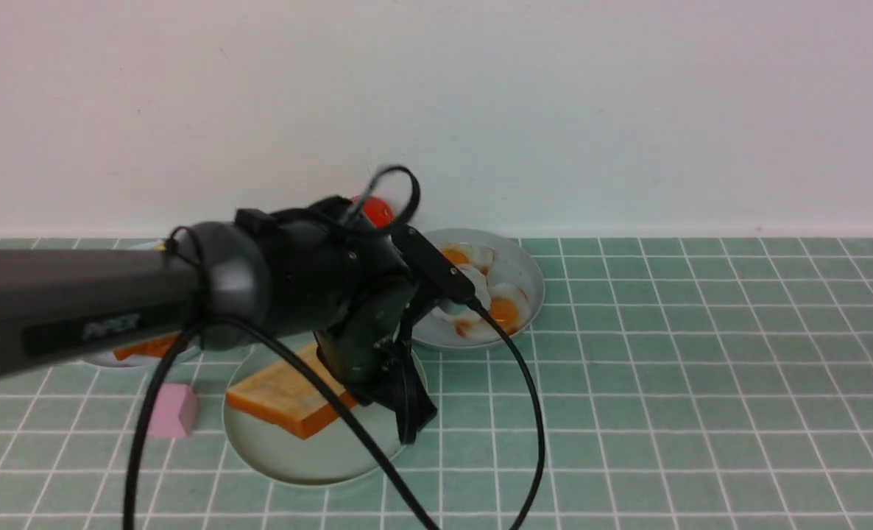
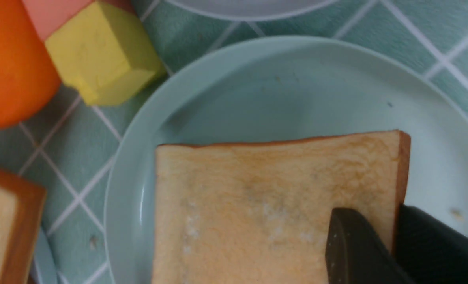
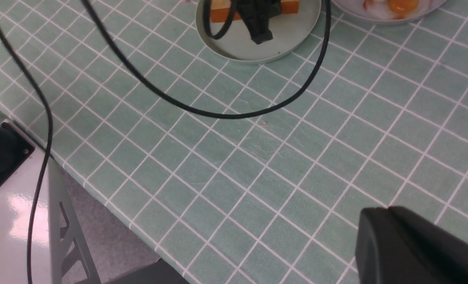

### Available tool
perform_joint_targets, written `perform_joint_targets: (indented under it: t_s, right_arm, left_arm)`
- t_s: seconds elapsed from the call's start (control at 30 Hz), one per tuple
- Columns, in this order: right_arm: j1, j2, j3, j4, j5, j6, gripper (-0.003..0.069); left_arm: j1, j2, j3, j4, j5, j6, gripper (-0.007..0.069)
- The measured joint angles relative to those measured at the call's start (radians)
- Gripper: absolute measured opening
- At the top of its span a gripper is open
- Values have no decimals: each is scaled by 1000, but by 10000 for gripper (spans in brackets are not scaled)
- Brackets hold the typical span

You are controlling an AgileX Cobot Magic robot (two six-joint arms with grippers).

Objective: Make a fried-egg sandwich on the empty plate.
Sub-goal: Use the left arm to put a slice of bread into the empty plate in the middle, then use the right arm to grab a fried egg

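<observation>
Toast slice (image 2: 257,205) — on mint plate (image 2: 257,79) | left hand (image 2: 394,236) grips edge — partly cropped

Setting recorded as a robot test bench dressed as a kitchen table, not a working kitchen. A green checked tablecloth (image 1: 701,368) is laid against a bare white wall (image 1: 554,110). A glossy metal frame (image 3: 17,221) is seen below the table edge. A black cable (image 3: 218,114) is draped overhead. Toy-like fried eggs (image 1: 506,309) and a toast slice (image 1: 282,394) are set out near a pink block (image 1: 174,411).
</observation>
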Motion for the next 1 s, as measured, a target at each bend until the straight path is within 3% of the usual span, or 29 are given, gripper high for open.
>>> perform_joint_targets:
  t_s: [0.17, 0.27, 0.4, 0.53, 0.6, 0.63, 0.77, 0.9, 1.0]
  right_arm:
    - [0, 0, 0, -1, 7, 16, 56]
    - [0, 1, 0, -11, 7, 21, 96]
    - [0, 19, 0, -16, -31, 25, 224]
    - [0, 97, -1, -1, -81, 31, 296]
    - [0, 154, -1, 10, -116, 32, 303]
    - [0, 211, -1, 15, -148, 32, 302]
    - [0, 380, -1, 30, -285, 12, 271]
    - [0, 521, -10, 64, -364, -15, 254]
    - [0, 629, -46, 77, -374, -23, 252]
  left_arm:
    - [0, 17, 0, 22, -31, -6, 142]
    - [0, 17, 0, 25, -30, -7, 216]
    - [-13, -4, -7, 5, 17, -46, 417]
    - [-68, -131, -33, -36, 110, -116, 496]
    - [-96, -223, -36, -44, 127, -156, 481]
    - [-117, -302, -35, -51, 130, -197, 439]
    - [-129, -592, 37, -59, 105, -305, 219]
    - [-129, -836, 204, -68, 74, -342, 16]
    - [-129, -1003, 342, -73, 21, -357, -13]
